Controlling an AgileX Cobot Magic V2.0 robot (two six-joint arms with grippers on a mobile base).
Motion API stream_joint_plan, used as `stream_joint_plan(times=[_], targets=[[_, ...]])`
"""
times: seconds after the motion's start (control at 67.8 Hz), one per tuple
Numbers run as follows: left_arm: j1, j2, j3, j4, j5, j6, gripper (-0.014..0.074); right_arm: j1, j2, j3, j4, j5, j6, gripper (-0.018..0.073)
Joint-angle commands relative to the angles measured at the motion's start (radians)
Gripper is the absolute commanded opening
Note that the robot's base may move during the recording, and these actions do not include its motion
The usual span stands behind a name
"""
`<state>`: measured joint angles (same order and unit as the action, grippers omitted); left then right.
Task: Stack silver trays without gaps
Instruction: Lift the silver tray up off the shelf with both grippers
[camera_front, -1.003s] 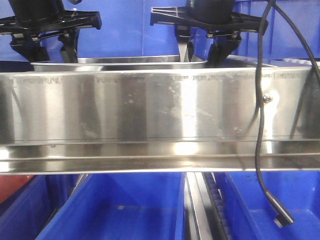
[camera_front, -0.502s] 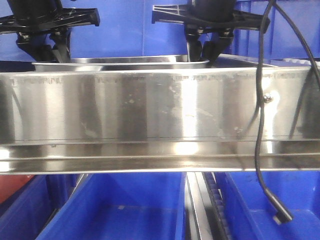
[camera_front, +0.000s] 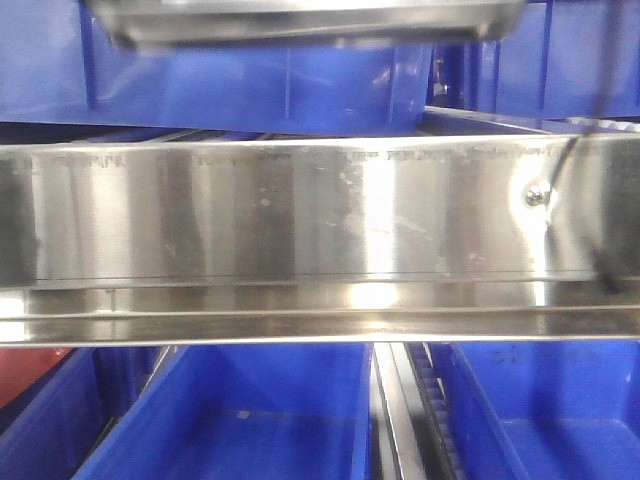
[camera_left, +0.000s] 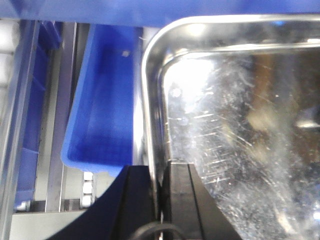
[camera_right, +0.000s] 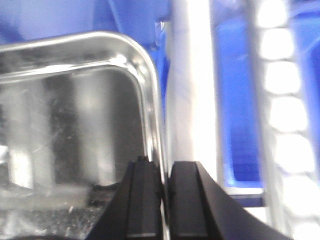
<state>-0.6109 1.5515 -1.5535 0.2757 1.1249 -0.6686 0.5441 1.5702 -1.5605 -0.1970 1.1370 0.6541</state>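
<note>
Steel shelf rail (camera_front: 300, 220) spanned the front view, with blue bins (camera_front: 260, 420) below and behind it. Above the rail, at the very top of that view and blurred, hung a silver tray (camera_front: 300, 25), its underside showing, clear of the rail. Both arms carried it. The left gripper (camera_left: 160, 170) was clamped on the out-turned rim of one short end, one finger inside the pan and one outside. The right gripper (camera_right: 164, 165) was pinched the same way on the opposite short end. From the left gripper the pan stretched away to its right, and from the right gripper away to its left. The tray's long axis therefore ran straight from one gripper to the other, with neither arm nearer. A second tray to receive it could not be made out for certain. Setting it down flush would likely depend on both ends dropping level together.
</note>
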Motion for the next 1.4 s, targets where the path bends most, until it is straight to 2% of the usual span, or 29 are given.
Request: stream_joint_plan(times=[0.0, 0.221, 0.413, 0.546, 0.634, 0.797, 1.018, 1.387], targets=[[-0.052, -0.051, 0.001, 0.009, 0.023, -0.029, -0.0016, 0.060, -0.102, 0.083, -0.046, -0.054, 0.071, -0.0015], [-0.207, -0.177, 0.107, 0.126, 0.045, -0.199, -0.0016, 0.148, -0.285, 0.257, -0.075, -0.086, 0.184, -0.0015], [-0.348, -0.282, 0.233, 0.185, 0.053, -0.355, -0.0016, 0.288, -0.378, 0.332, -0.192, -0.016, 0.314, -0.0015], [-0.441, -0.304, 0.262, 0.238, 0.096, -0.420, -0.0016, 0.395, -0.379, 0.347, -0.262, 0.025, 0.404, -0.0015], [-0.472, -0.304, 0.262, 0.261, 0.096, -0.435, -0.0016, 0.435, -0.379, 0.347, -0.281, 0.032, 0.431, -0.0015], [-0.472, -0.304, 0.262, 0.250, 0.096, -0.437, -0.0016, 0.466, -0.379, 0.347, -0.292, 0.066, 0.433, -0.0015], [-0.472, -0.310, 0.262, 0.257, 0.096, -0.437, -0.0016, 0.465, -0.379, 0.347, -0.292, 0.053, 0.433, -0.0015], [-0.472, -0.310, 0.262, 0.204, 0.096, -0.411, -0.0016, 0.465, -0.379, 0.347, -0.292, 0.017, 0.433, -0.0015]])
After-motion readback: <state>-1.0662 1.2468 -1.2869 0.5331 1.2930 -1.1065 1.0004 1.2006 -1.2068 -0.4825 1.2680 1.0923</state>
